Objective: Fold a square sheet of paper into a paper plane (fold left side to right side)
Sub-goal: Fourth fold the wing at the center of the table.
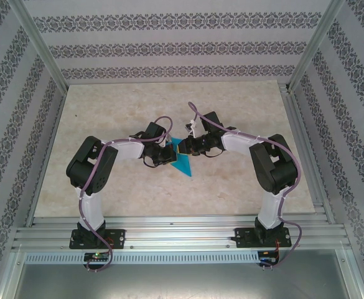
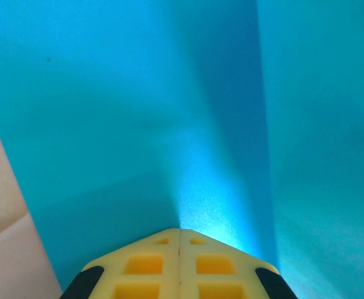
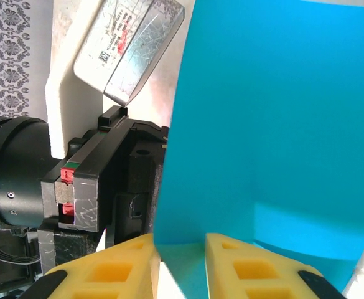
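Pale marbled desk point(image 1: 231, 112): our left claw point(image 2: 180, 232), fingers together, presses the square sheet of paper point(image 2: 138, 93) beneath it. Our right claw point(image 3: 180, 249) stands apart around its raised edge, and so slack a hold may let it spring back.

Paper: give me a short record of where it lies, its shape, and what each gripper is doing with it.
paper: cyan, mid-table, between the two grippers
shape: pointed, triangular outline from above; one flap stands up
left gripper: shut, tips at the paper; whether it pinches the paper cannot be told
right gripper: jaws apart, the raised flap's edge standing in the gap
table: pale, stone-patterned
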You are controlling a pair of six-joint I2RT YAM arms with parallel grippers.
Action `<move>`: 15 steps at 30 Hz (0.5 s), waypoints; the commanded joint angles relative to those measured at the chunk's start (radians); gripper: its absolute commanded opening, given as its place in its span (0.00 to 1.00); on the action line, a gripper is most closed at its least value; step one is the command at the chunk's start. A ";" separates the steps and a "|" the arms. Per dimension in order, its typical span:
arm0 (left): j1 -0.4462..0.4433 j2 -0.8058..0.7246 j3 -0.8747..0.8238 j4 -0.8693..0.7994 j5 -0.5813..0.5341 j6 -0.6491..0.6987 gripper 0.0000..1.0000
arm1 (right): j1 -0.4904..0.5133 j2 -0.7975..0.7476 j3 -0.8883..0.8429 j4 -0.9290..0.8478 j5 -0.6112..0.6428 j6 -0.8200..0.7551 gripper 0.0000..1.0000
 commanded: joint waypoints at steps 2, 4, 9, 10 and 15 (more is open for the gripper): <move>-0.009 0.048 -0.015 -0.033 -0.039 0.019 0.06 | 0.013 -0.015 0.038 -0.016 0.017 -0.033 0.26; -0.009 0.047 -0.014 -0.032 -0.039 0.020 0.05 | 0.015 -0.013 0.046 -0.028 0.021 -0.040 0.26; -0.009 0.048 -0.013 -0.033 -0.040 0.020 0.06 | 0.022 -0.005 0.062 -0.075 0.056 -0.075 0.27; -0.008 0.048 -0.012 -0.033 -0.040 0.019 0.06 | 0.028 -0.012 0.060 -0.078 0.072 -0.089 0.27; -0.008 0.049 -0.007 -0.036 -0.039 0.020 0.06 | 0.051 -0.067 0.002 -0.033 0.166 -0.123 0.38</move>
